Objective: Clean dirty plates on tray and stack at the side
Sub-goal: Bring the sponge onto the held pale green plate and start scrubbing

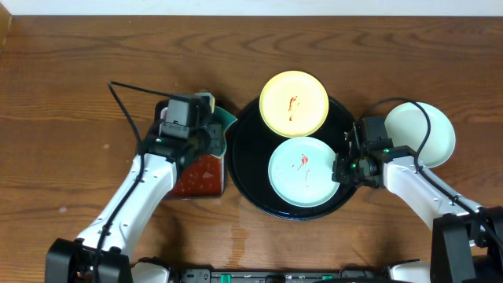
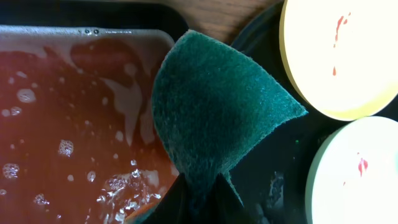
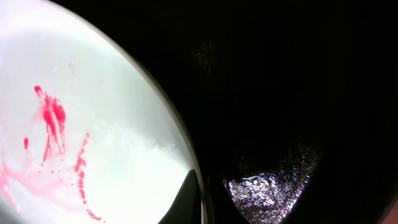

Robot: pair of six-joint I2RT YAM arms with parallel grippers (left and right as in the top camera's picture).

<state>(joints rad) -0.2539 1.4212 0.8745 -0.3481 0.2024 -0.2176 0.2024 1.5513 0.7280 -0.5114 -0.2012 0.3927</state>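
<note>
The black round tray (image 1: pixel 248 153) holds a pale yellow plate (image 1: pixel 294 103) at its far side and a mint plate (image 1: pixel 303 170) at its near side, both with red smears. A second mint plate (image 1: pixel 424 134) lies on the table to the right of the tray. My right gripper (image 1: pixel 346 169) is shut on the right rim of the mint plate on the tray; in the right wrist view one finger lies over the rim (image 3: pixel 198 199). My left gripper (image 2: pixel 202 208) is shut on a green sponge (image 2: pixel 217 106) between the liquid tray and the black tray's left rim.
A small rectangular dark tray of reddish soapy liquid (image 1: pixel 196 177) sits left of the black tray, under my left wrist; it also shows in the left wrist view (image 2: pixel 74 112). The wooden table (image 1: pixel 78 79) surrounds everything.
</note>
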